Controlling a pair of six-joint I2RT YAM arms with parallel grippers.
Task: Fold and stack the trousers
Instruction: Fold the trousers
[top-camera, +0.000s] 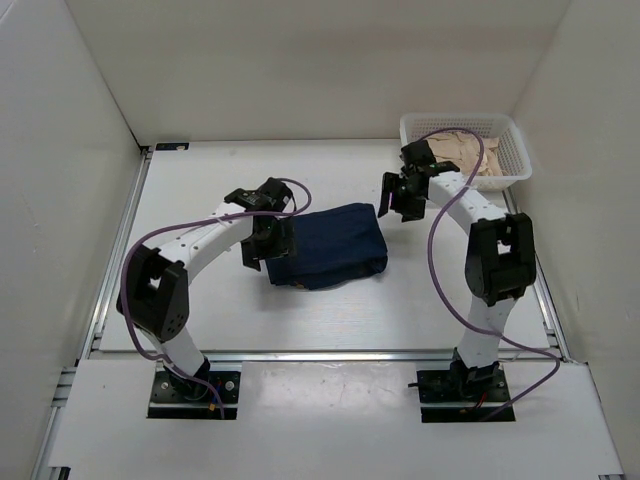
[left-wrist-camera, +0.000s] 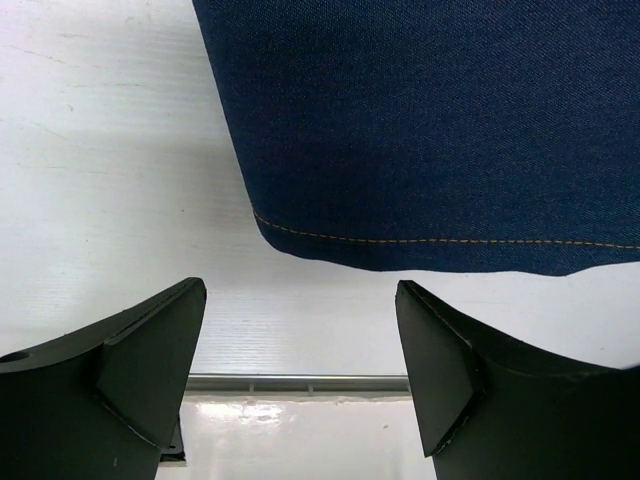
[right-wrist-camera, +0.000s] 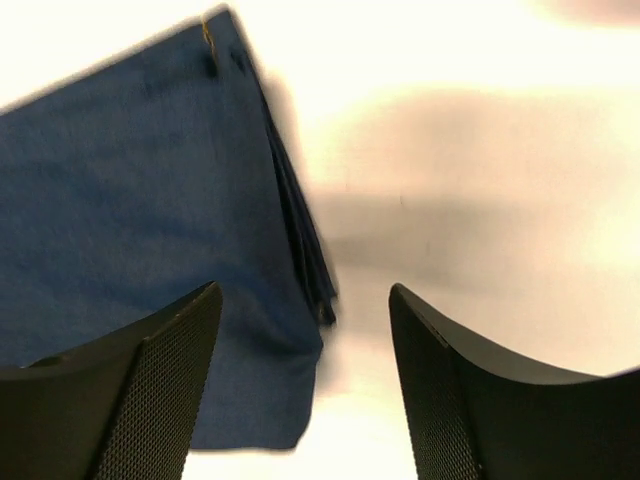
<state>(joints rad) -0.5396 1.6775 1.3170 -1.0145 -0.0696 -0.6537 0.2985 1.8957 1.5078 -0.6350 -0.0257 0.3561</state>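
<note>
Wide and empty, left fingers (left-wrist-camera: 150, 350) sit at 9 o'clock of the folded trousers (top-camera: 330, 245), right fingers (right-wrist-camera: 160, 370) at 2; best pinch every layer together.

Bright even overhead light, soft shadows, right wrist view blurred (overexposed, warm-tinted), left wrist view sharp
</note>
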